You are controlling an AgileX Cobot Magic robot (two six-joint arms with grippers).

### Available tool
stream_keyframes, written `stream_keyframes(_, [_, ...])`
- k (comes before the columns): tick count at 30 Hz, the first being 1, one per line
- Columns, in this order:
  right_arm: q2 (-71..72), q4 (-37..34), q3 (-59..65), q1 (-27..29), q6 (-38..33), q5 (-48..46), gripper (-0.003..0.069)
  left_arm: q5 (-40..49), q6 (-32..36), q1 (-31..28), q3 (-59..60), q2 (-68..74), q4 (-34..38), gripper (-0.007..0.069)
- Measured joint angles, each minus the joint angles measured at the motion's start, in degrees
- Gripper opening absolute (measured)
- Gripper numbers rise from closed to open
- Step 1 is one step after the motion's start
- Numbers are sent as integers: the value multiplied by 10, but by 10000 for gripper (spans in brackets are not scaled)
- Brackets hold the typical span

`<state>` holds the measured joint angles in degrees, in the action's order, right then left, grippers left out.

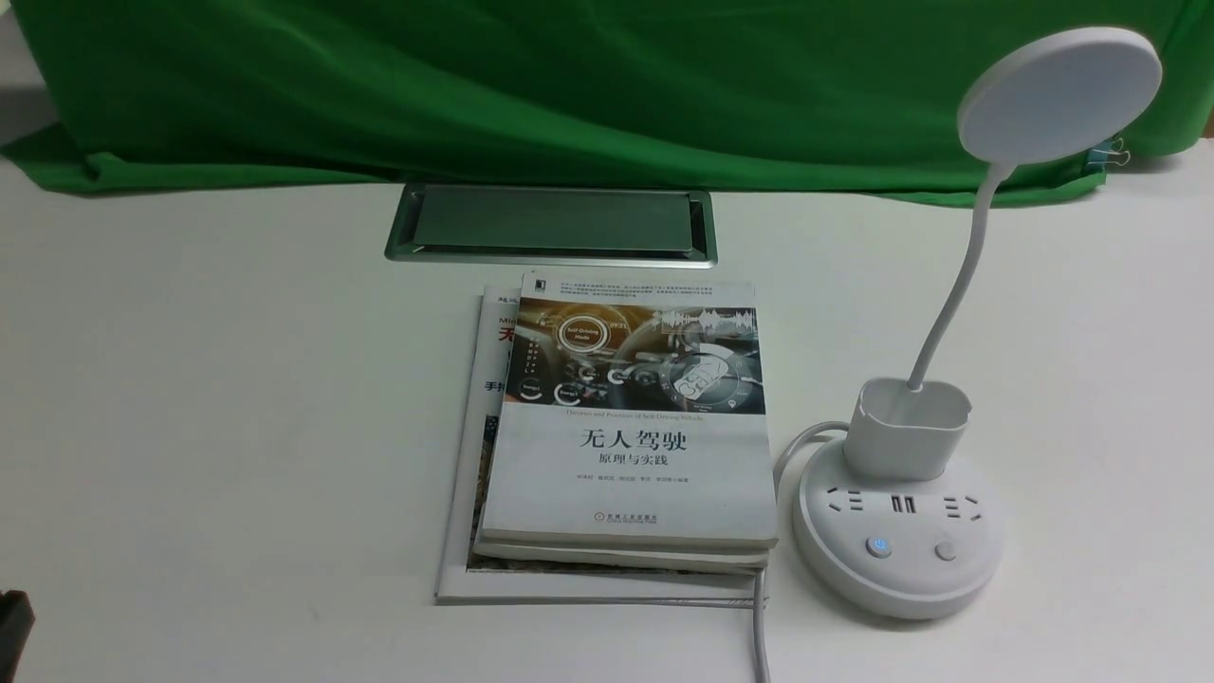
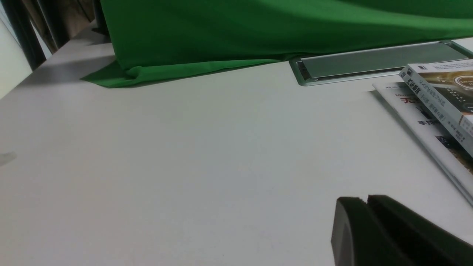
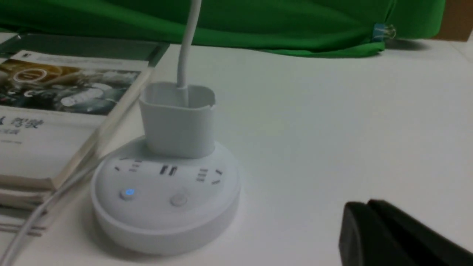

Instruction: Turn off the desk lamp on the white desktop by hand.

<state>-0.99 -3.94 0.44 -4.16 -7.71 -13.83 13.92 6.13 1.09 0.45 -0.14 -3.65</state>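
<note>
Cropping right claw [image 3: 373,203] at edge

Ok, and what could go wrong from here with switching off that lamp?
The lamp's base has two similar buttons side by side, so the end effector might press the wrong one. The thin gooseneck rises just behind them; a careless approach could knock it.
</note>
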Motion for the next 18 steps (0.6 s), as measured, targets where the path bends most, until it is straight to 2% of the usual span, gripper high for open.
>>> stream_keyframes(18, [9,7,0,7,-13,4,43,-1,0,0,0,0,0,20])
